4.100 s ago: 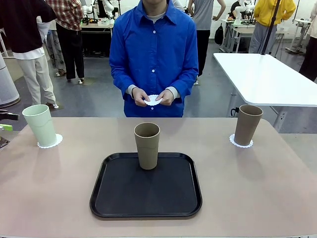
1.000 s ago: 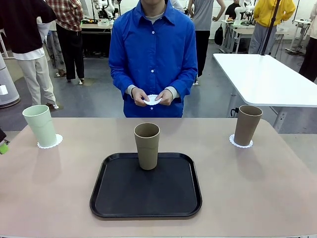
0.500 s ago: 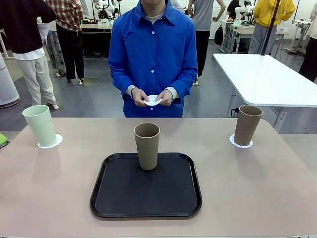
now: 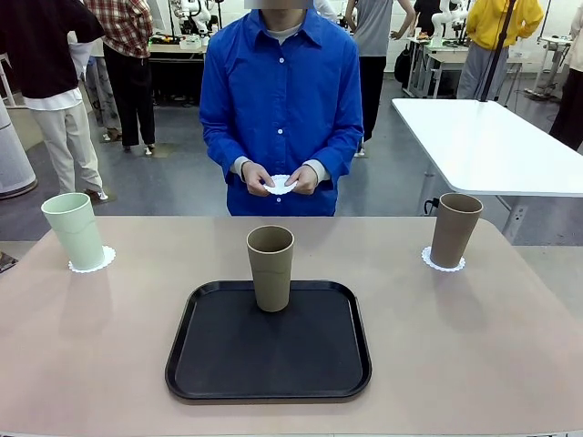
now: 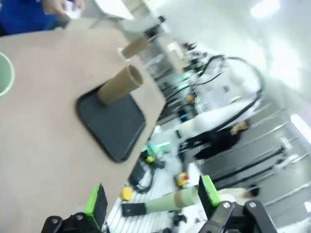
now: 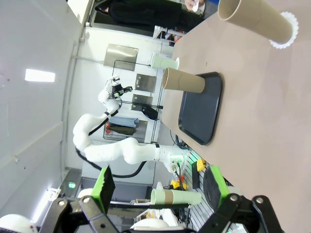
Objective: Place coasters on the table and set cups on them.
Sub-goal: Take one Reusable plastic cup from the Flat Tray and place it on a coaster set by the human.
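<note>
A pale mint cup (image 4: 73, 230) stands on a white coaster (image 4: 92, 259) at the far left of the table (image 4: 109, 346). At the far right a brown cup (image 4: 455, 229) stands on its own coaster (image 4: 443, 262). A second brown cup (image 4: 271, 268) stands on the black tray (image 4: 269, 355) in the middle. The person at the far side holds another coaster (image 4: 281, 184) in both hands. My left gripper (image 5: 153, 196) is open and holds nothing, off the table's left edge, with the mint cup (image 5: 4, 73) at its view's left edge. My right gripper (image 6: 160, 187) is open and holds nothing, away from the brown cup (image 6: 255, 22).
A white table (image 4: 487, 141) stands behind to the right. People stand farther back in the room. Bare tabletop lies between the tray and each outer cup. In the right wrist view the left arm (image 6: 116, 150) shows beyond the table.
The green tip of my left gripper, seen at the front view's left edge earlier, has slid out of the picture. Cups, coasters and the person's hands have not moved.
</note>
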